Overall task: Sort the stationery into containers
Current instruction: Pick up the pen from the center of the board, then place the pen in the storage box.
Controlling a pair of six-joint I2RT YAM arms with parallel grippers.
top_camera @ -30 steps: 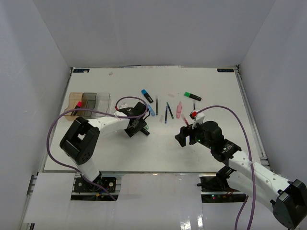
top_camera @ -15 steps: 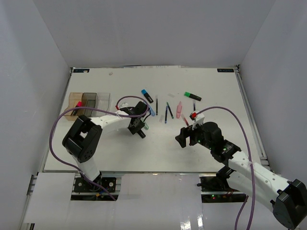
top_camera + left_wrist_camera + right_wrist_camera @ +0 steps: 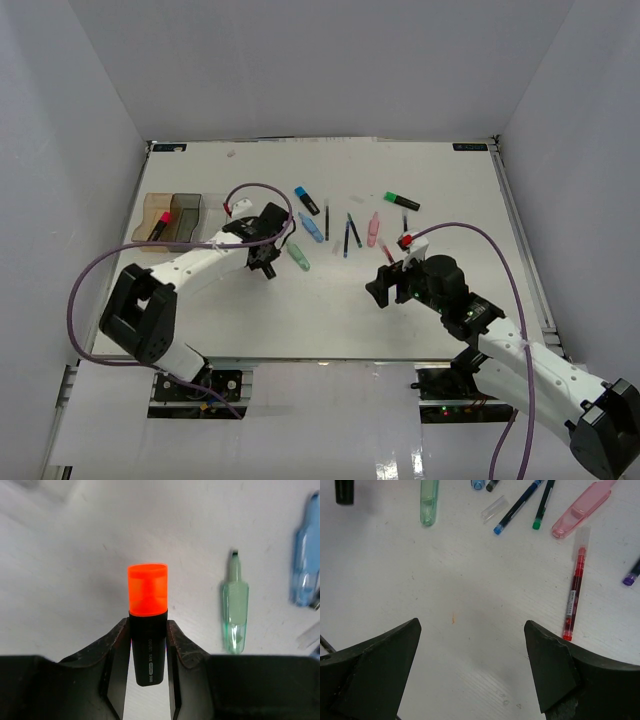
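On the white table [image 3: 330, 325], the three joined containers [image 3: 186, 204] are sitting at the far left. Near them, to their right, the left gripper [image 3: 148, 632] is clamping the orange-capped highlighter [image 3: 147, 587] by its black barrel, with the cap sticking forward. It is looking light, rigid and smooth-sided, so this mid-barrel hold is likely suiting it. The right gripper [image 3: 470, 642] is hanging with jaws wide apart, gripping nothing.

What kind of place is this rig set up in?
Probably a lab test cell: a white table boxed in by plain panels, a left arm and right arm bolted at its near edge, and pens laid out near sorting boxes.
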